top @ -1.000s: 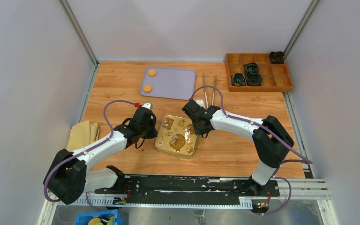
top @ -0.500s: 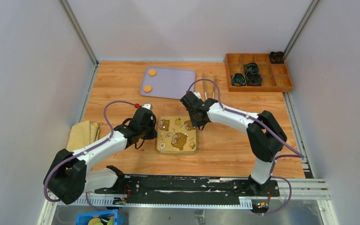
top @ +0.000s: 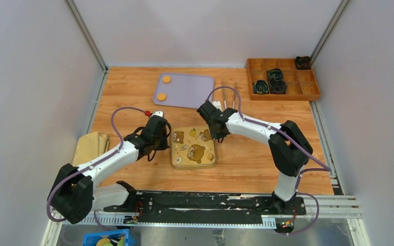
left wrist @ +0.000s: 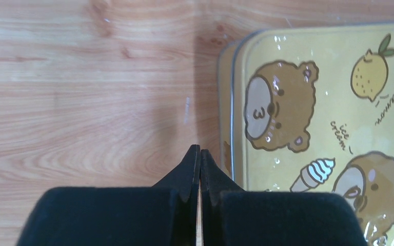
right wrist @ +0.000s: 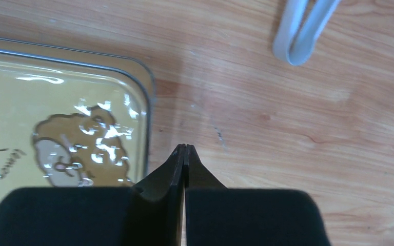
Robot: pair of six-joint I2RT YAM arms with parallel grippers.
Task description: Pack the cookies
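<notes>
**Cookies unpacked on the far tray; both hands closed and empty beside the tin.**

You have two cookies [top: 166, 79] lying flat on the lavender tray [top: 190, 92] near the far edge of the table [top: 133, 87], left of centre and well apart from both hands. The left hand [left wrist: 200, 154] sits with fingers pressed together, gripping nothing, just beside the left edge of the bear-printed tin [top: 193, 147], mid-table toward the near edge. The right hand [right wrist: 184, 150] is likewise closed and empty at the tin's far right corner. The tin's lid appears to be on. Judge the cookies light, thin, rigid and probably brittle, with little edge showing above the smooth tray. Take each across its rim with a gentle pinch. The tongs [top: 229, 102] lie just right of the tray. Expect the glossy lid to be slippery.
</notes>
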